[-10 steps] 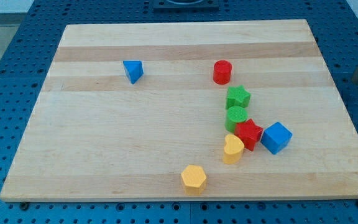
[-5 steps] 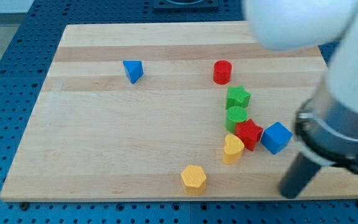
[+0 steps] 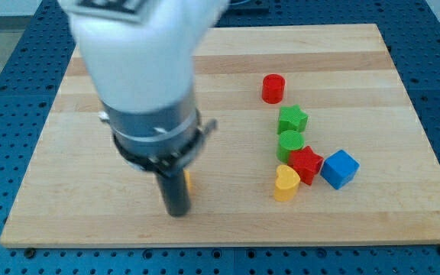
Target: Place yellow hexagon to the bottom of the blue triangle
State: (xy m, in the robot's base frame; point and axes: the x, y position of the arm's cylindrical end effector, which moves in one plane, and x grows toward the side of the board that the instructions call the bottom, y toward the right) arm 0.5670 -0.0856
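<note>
Your rod's tip (image 3: pixel 177 212) sits at lower left of centre on the board (image 3: pixel 373 221), touching a sliver of the yellow hexagon (image 3: pixel 188 180) at its right edge. There are no jaws to judge. Your arm hides the blue triangle.

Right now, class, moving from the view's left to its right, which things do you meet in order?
My tip → red cylinder → yellow heart → red star → blue cube. The green blocks overlap the heart's span, so they are left out.
</note>
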